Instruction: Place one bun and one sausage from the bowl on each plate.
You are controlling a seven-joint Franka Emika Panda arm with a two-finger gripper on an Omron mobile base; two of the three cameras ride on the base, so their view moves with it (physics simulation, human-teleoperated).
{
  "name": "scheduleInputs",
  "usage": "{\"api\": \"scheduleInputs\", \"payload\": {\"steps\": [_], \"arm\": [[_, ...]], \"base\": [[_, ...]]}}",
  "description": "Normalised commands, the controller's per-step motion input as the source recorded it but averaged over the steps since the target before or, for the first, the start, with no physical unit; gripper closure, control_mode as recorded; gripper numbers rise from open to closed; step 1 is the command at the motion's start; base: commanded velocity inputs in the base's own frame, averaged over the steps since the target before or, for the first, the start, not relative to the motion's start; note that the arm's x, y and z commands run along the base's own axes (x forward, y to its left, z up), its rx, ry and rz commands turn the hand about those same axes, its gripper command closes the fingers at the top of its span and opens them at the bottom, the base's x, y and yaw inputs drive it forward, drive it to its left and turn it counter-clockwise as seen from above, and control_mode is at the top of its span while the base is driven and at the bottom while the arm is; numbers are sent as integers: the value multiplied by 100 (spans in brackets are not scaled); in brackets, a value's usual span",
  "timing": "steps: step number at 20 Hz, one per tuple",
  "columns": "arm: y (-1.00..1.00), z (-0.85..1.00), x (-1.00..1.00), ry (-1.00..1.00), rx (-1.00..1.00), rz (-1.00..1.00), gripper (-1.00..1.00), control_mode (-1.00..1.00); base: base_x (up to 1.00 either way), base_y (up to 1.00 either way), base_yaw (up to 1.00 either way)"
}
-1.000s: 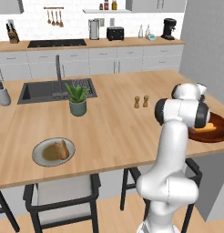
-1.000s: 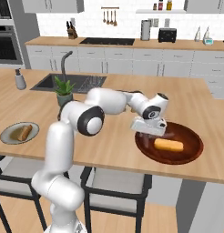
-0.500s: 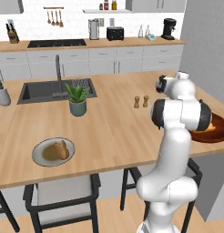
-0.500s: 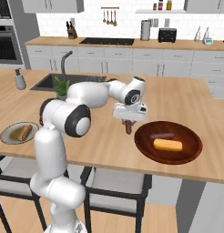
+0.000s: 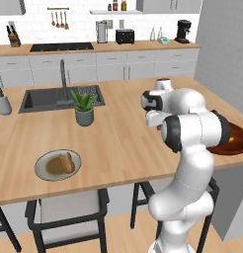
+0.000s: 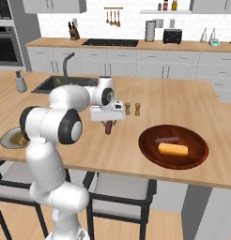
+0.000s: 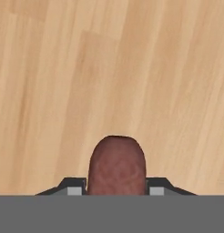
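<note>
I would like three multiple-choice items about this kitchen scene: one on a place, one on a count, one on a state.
1. Where is the claw?
A. over the bare wooden counter
B. inside the sink
C. over the stove

2. How many items lie in the wide dark reddish-brown wooden bowl?
A. none
B. two
C. five

3. What state is the claw in?
A. open, nothing held
B. shut on a reddish-brown sausage
C. shut on a knife

Answers: 1 A, the hand view shows counter wood beneath; 2 B, one golden-tan bun and one dark sausage; 3 B, the sausage sits between the fingertips.
</note>
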Motion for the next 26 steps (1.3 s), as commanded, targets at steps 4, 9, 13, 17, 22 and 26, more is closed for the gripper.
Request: {"api": "scheduleInputs", "payload": {"steps": [4,9,13,17,22,26], "arm": [[100,0,4,1,-15,-2,100,-100],[100,0,18,0,-9,-11,100,-100],[100,0,20,0,-2,-18,100,-100],[100,0,0,0,0,-9,100,-100],[100,0,0,8,0,0,100,-100],[100,-4,0,17,0,0,100,-100]], "base": [[0,0,0],[0,0,0],[0,0,0],[0,0,0],[0,0,0],[0,0,0]]}}
